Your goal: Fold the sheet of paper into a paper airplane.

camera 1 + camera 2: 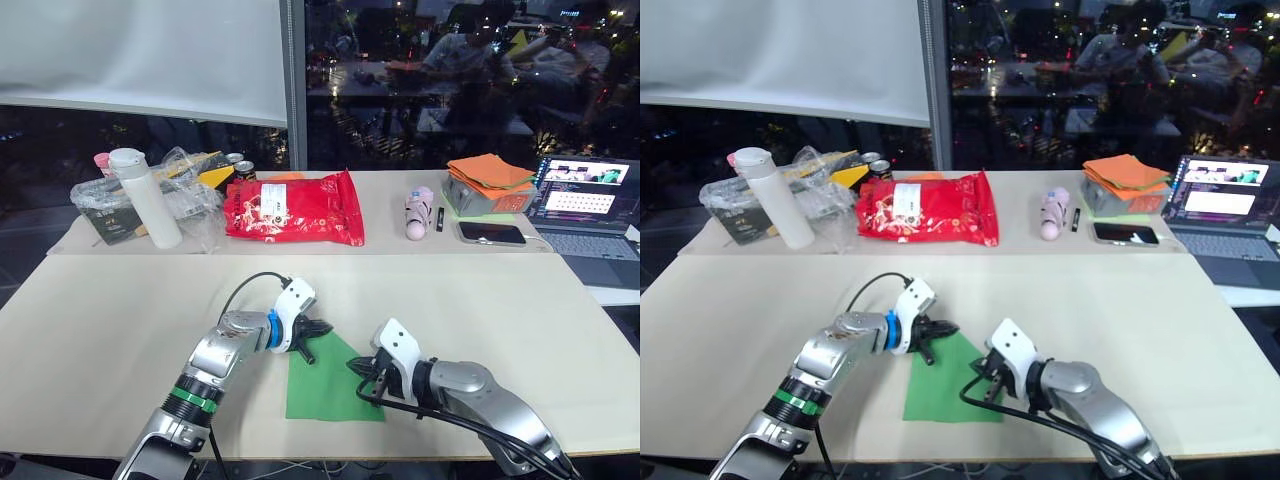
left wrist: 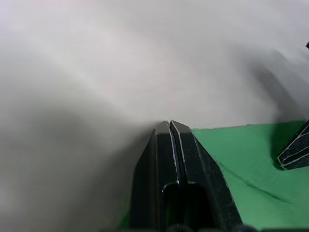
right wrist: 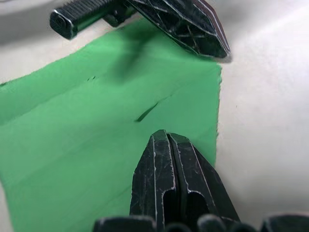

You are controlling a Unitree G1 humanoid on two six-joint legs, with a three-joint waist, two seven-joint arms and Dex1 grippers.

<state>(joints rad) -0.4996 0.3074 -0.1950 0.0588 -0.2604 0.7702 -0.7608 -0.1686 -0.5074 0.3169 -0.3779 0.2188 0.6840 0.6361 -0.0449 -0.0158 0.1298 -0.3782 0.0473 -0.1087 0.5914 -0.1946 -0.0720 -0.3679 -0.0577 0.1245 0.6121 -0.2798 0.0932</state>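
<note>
Green paper lies flat near table front edge, partly folded, far end narrowed. Left gripper pressed on far tip, right gripper on right edge, both jaws closed, empty. Crease best pressed flat while other tip pins paper against sliding

Red snack bag mid rear table; white bottle left; orange paper stack, phone, laptop right.
</note>
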